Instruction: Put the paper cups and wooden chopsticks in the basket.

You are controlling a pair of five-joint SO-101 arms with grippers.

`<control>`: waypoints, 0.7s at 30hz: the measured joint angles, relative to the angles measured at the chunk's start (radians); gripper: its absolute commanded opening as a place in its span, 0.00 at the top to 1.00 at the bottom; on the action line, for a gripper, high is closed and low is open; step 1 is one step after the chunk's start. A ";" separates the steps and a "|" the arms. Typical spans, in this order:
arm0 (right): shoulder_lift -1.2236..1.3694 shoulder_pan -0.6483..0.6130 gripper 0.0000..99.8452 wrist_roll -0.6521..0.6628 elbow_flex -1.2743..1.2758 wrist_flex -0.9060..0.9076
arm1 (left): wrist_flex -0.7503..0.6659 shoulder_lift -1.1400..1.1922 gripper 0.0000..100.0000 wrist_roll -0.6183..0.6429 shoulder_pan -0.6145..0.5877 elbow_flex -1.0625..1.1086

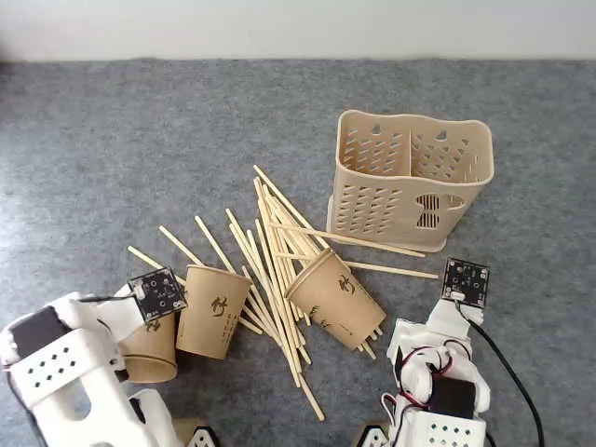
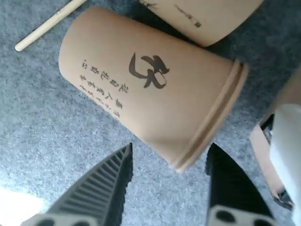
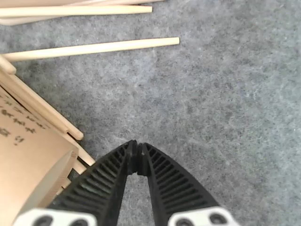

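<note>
Paper cups: where do they lie from the left gripper?

All three are on their sides on the grey mat. The nearest cup is right in front of that gripper. Its rolled rim is turned toward the tool and sits level with the fingertips, in the gap between them. The second cup lies just beyond the first, farther from the tool.

Is the left gripper clamped on anything?

No. Its fingers stand wide apart, one on each side of the rim. I cannot tell whether either tip touches the cup.

And the right gripper?

Its fingers are pressed together with nothing between them, and the tips are over bare mat. The third cup lies close beside it and rests on several of the wooden chopsticks. Two more sticks lie on the mat ahead of the tips, apart from them.

Where are the rest of the chopsticks?

They fan out in a loose heap between the second cup and the third cup. That puts them off to the inner side of each gripper.

And the basket?

It stands upright ahead of the right gripper, past the two sticks, and well apart from the left gripper. It is split into two compartments. One long stick runs along its foot.
</note>
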 measured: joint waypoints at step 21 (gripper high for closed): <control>0.000 0.000 0.99 0.000 0.000 0.000 | -0.284 0.000 0.99 0.173 -0.002 0.149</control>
